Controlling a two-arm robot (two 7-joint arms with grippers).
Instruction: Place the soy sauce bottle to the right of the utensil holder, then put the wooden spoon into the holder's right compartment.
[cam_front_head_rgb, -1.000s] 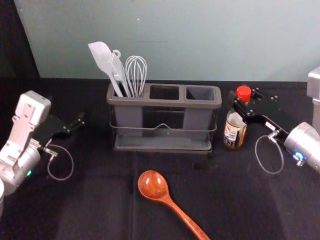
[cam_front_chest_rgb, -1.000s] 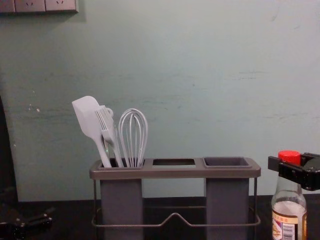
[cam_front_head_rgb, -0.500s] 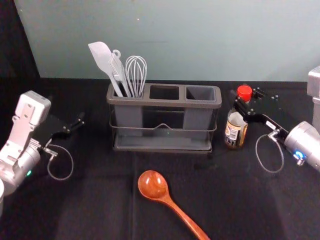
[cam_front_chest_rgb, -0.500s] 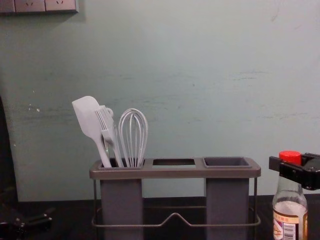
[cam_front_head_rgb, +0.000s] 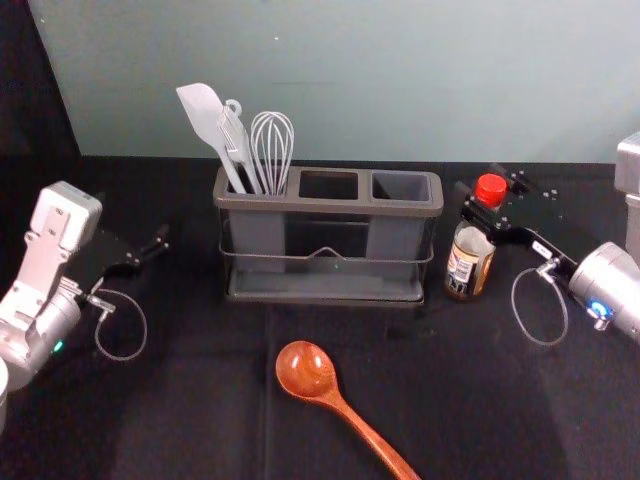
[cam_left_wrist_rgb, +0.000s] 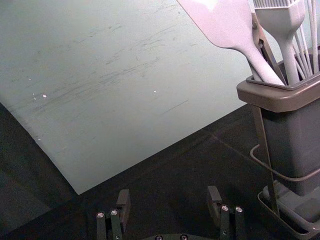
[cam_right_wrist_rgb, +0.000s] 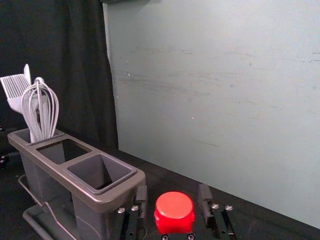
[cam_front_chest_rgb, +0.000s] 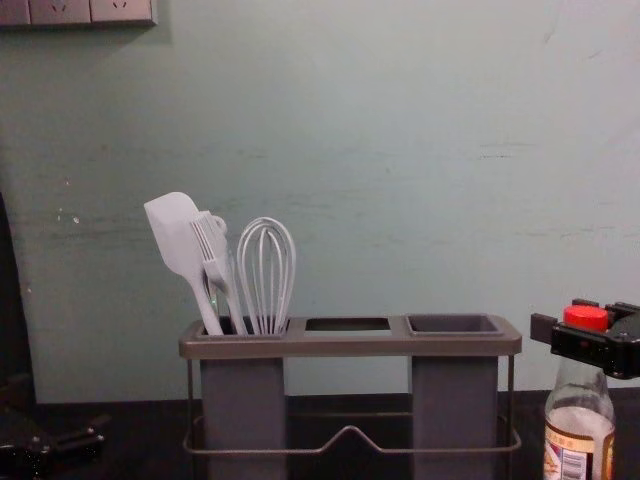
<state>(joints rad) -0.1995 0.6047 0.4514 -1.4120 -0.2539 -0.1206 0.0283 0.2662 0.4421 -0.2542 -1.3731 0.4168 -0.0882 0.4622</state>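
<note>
Pale wall (cam_front_head_rgb: 400, 80), black tabletop (cam_front_head_rgb: 180, 420); right hand (cam_front_head_rgb: 480, 184) spread around bottle (cam_front_head_rgb: 467, 262).

Glossy red cap (cam_front_head_rgb: 491, 189), orange-brown spoon (cam_front_head_rgb: 307, 369), grey holder (cam_front_head_rgb: 330, 205)

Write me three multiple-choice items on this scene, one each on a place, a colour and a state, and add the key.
1. Where is the wooden spoon relative to the utensil holder?
A. Inside it
B. Behind it
C. In front of it

2. What colour is the cap on the soy sauce bottle?
A. Red
B. Green
C. White

3. How does the right gripper stand?
A. Shut on the cap
B. Open around the cap
C. Shut on nothing

Key:
1 C: the head view shows it lying on the near side.
2 A: its red top shows in the right wrist view.
3 B: gaps separate the cap from both fingers there.
</note>
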